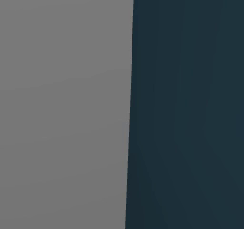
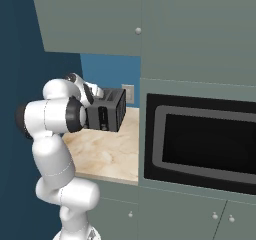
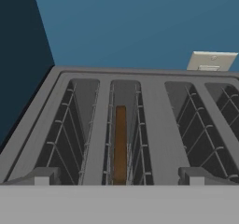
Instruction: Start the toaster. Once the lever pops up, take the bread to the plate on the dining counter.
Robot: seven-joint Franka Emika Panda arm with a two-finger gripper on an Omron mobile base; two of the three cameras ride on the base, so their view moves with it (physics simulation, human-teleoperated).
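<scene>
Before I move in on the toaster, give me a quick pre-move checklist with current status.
1. Bread sits down in a toaster slot, second from the left in the hand view: ok.
2. Gripper open, nothing held: ok.
3. Hand is over the toaster's slots, looking into them: ok.
4. Toaster stands on the counter beside the oven: ok.
5. Lever position, up or down: cannot tell.
6. Plate and dining counter ready: cannot tell.

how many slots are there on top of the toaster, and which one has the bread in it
4 slots across the toaster top: far left, second from left, then two on the right, the last cut off. The bread stands in the second from left.
</scene>
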